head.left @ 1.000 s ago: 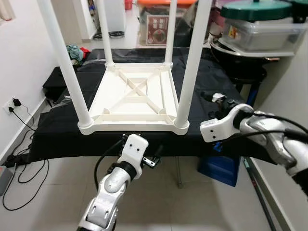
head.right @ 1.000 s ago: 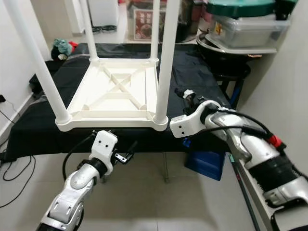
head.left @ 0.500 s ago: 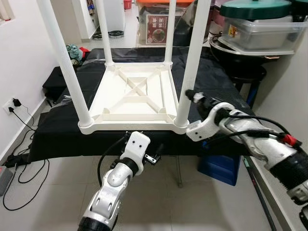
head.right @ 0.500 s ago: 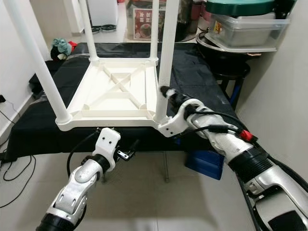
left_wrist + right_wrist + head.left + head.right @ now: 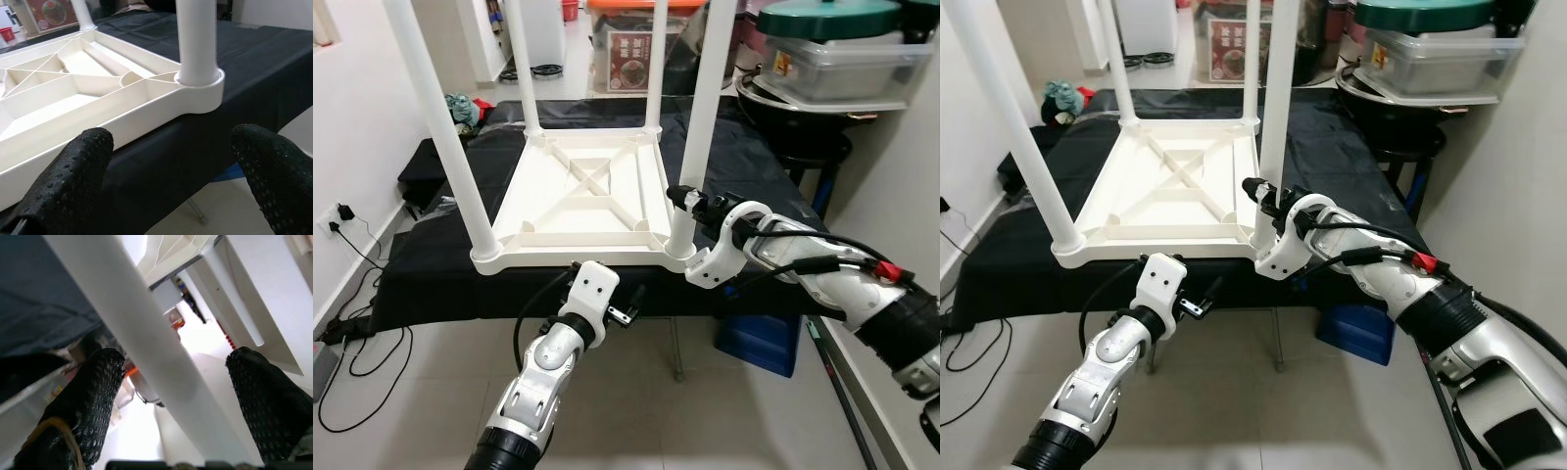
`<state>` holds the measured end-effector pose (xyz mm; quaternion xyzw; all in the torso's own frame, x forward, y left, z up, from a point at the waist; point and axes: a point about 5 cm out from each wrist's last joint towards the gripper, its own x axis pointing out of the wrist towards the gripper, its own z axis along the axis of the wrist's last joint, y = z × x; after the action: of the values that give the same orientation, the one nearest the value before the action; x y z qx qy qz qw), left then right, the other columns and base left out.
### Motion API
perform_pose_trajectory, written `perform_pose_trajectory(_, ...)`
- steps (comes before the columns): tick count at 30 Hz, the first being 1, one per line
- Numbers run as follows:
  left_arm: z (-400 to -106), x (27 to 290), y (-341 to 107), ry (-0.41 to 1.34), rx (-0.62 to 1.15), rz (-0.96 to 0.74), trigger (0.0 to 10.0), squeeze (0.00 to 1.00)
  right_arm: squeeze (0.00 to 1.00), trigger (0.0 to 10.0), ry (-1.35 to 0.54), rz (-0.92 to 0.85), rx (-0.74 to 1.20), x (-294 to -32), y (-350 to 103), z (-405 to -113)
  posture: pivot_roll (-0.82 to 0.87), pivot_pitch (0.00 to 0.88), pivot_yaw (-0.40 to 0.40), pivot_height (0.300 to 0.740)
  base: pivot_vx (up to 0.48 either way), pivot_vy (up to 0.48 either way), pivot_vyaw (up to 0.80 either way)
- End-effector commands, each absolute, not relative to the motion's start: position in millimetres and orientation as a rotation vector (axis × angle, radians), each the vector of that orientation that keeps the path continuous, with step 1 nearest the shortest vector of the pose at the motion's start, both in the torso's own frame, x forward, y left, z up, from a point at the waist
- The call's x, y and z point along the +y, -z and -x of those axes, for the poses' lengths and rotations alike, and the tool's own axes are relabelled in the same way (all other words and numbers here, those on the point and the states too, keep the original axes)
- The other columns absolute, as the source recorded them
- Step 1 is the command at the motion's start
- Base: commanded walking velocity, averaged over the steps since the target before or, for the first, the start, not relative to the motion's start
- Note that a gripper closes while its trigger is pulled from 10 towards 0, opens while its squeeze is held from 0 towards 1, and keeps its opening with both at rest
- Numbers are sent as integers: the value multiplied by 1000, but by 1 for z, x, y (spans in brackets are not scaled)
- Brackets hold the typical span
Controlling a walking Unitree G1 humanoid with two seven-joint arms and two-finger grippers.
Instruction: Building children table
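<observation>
the white children's table (image 5: 582,201) lies upside down on the black-draped bench (image 5: 744,157), legs up. the near-right leg (image 5: 698,127) stands between the right gripper (image 5: 683,199)'s spread fingers, not yet clamped; a crooked squeeze could tilt it in its socket. the left gripper (image 5: 628,311) hovers open below the near edge.
</observation>
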<state>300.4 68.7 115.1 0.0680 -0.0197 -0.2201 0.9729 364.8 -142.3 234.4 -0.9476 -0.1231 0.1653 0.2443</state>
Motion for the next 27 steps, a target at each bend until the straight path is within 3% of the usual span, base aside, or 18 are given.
perform_pose_trajectory(1, -300, 68, -112, 442, -32, -133, 10000, 0, 0, 10000, -476, 2632, -325, -140, -232, -373, 1, 0, -14, 740, 0, 0, 0)
perform_pose_trajectory(27, -294, 62, -112, 444, -45, -105, 10000, 0, 0, 10000, -465, 2679, -302, -103, -233, -408, 29, 0, -60, 740, 0, 0, 0)
